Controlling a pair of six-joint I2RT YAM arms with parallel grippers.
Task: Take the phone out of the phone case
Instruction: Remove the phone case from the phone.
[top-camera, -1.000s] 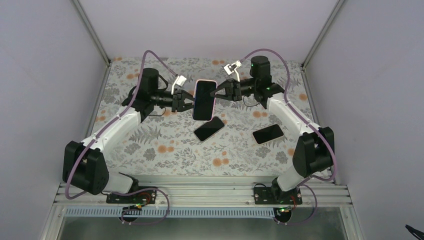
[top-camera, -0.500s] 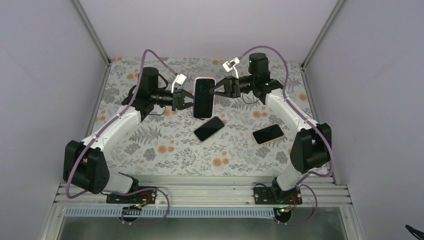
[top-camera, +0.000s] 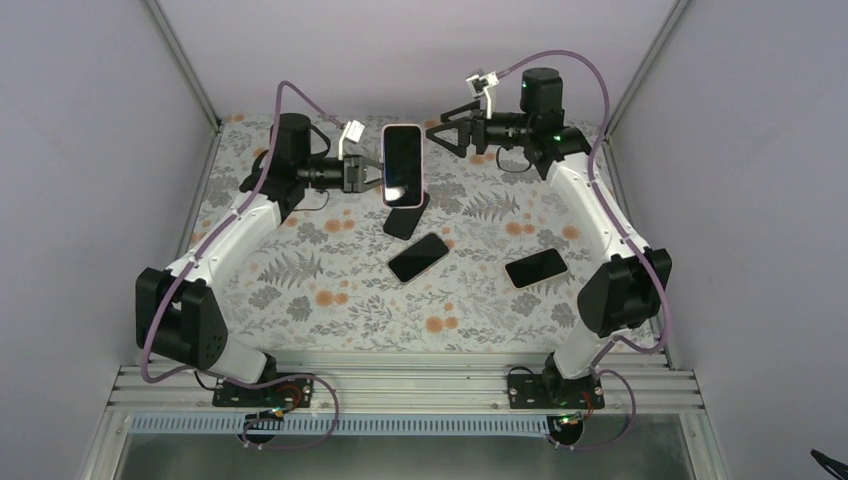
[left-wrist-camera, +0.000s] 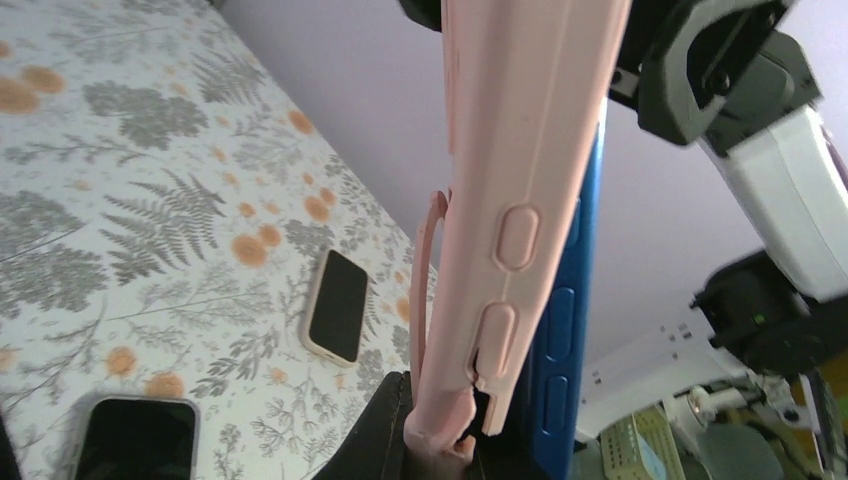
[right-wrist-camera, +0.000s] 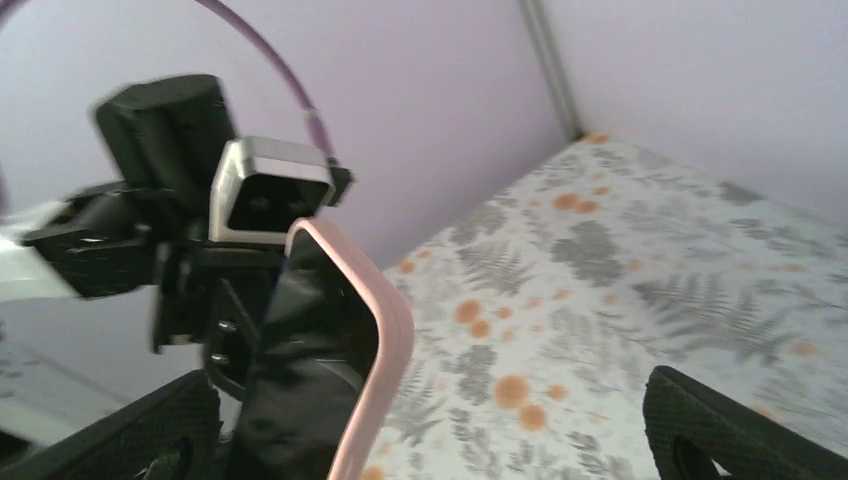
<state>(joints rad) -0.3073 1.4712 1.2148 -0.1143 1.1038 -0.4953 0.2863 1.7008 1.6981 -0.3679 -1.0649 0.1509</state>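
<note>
The phone (top-camera: 402, 165) is held upright in the air above the far edge of the bench (top-camera: 300, 270), near its middle, and is not yet out of its pink case (left-wrist-camera: 520, 150). The left tool (top-camera: 376, 178) is closed on the left side of the case. The right tool (top-camera: 437, 136) is spread wide just to the right of the phone, apart from it, and nothing is held in it.

In the left wrist view the blue side of the phone is seen beside the button covers of the case. One long edge is therefore judged to be partly peeled free, while the rest appears seated. The remaining edges have yet to be worked off and the two parted.

A second phone (top-camera: 418, 257) is seen flat at the middle of the bench, and a third phone (top-camera: 537, 267) toward the right edge.
</note>
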